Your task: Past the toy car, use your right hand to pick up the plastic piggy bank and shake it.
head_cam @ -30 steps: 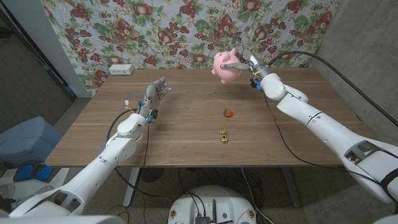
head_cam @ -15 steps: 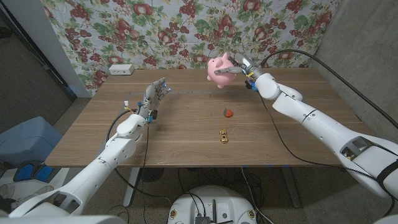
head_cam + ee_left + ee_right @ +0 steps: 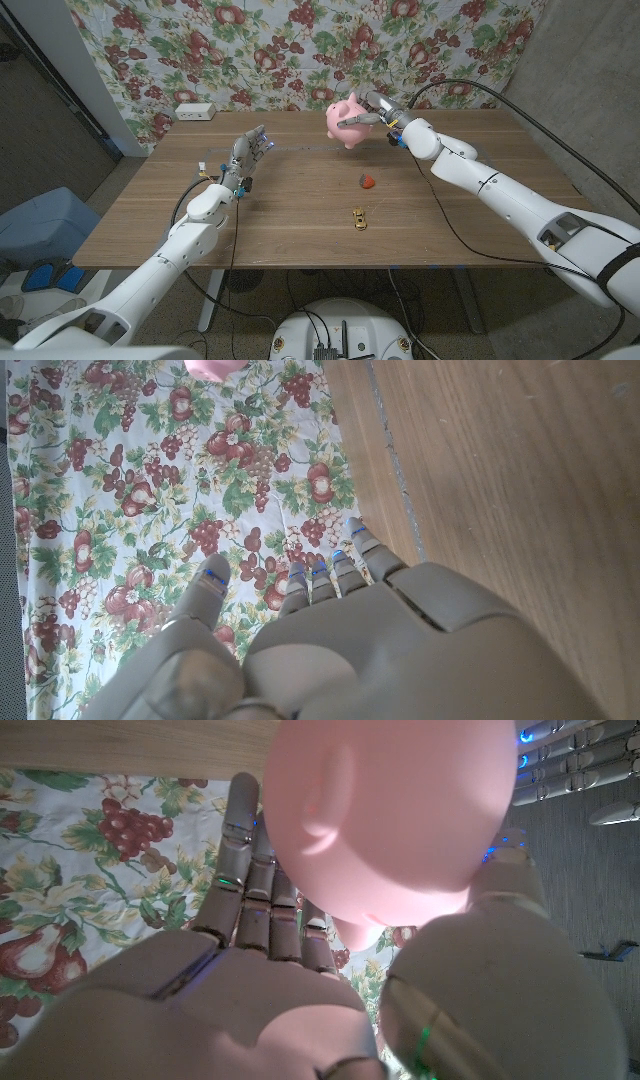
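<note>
My right hand (image 3: 378, 114) grips the pink plastic piggy bank (image 3: 346, 120) and holds it in the air over the table's far side, beyond the toy car. The right wrist view has the piggy bank (image 3: 400, 810) pressed against my right hand's fingers (image 3: 250, 890). A small yellow toy car (image 3: 358, 218) sits on the wood near the table's middle front. At the table's left my left hand (image 3: 247, 152) is raised with its fingers apart, holding nothing; the left wrist view has that hand (image 3: 330, 630) over the wood, facing the fruit-print cloth.
A small red object (image 3: 368, 181) lies between the car and the piggy bank. A white box (image 3: 194, 111) stands at the wooden table's (image 3: 150, 220) far left edge. A fruit-print cloth (image 3: 300, 40) hangs behind the table.
My right hand has carried the piggy bank leftward and a little lower across the three frames, and the bank has tilted. My left hand has stayed put.
</note>
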Controlling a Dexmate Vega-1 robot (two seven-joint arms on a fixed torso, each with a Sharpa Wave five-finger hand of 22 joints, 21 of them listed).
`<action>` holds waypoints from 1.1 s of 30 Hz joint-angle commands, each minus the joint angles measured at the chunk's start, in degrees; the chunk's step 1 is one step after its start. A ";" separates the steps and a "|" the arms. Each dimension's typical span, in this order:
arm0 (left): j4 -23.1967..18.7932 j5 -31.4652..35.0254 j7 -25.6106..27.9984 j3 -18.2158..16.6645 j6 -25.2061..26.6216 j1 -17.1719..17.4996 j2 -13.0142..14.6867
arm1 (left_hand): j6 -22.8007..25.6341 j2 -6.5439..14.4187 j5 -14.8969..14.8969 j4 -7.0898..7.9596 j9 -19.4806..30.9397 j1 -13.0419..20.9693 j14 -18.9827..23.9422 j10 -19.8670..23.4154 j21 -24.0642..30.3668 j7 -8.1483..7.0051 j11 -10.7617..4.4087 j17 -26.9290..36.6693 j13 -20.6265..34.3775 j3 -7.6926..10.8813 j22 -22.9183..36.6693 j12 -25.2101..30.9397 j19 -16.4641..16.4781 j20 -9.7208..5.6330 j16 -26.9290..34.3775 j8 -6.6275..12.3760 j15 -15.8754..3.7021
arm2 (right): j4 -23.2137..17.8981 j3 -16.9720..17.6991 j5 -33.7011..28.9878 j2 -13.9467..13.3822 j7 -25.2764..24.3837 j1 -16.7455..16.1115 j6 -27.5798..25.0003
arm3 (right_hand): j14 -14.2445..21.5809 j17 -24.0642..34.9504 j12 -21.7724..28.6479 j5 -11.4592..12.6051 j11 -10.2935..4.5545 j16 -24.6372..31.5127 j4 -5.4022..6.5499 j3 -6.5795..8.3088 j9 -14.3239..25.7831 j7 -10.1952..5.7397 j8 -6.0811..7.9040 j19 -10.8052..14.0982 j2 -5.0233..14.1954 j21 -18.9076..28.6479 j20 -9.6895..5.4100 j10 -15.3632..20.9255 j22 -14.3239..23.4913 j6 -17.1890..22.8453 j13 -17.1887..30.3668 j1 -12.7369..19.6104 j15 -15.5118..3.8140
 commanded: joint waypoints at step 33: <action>-0.52 -0.01 0.53 -0.10 0.33 0.45 0.12 | 0.43 2.11 0.04 -0.47 0.29 -0.11 -0.05 0.21 -0.26 -0.04 0.04 0.05 0.24 0.14 0.18 0.17 0.48 -0.03 0.01 0.19 -0.56 | 6.73 -8.99 -10.68 3.78 2.55 5.12 -5.55 | 22.07 25.16 7.20 24.38 -20.06 8.51 0.15 17.57 11.82 -6.42 0.49 -6.55 11.82 0.28 -7.13 20.48 -0.04 27.16 15.51 7.76 -25.23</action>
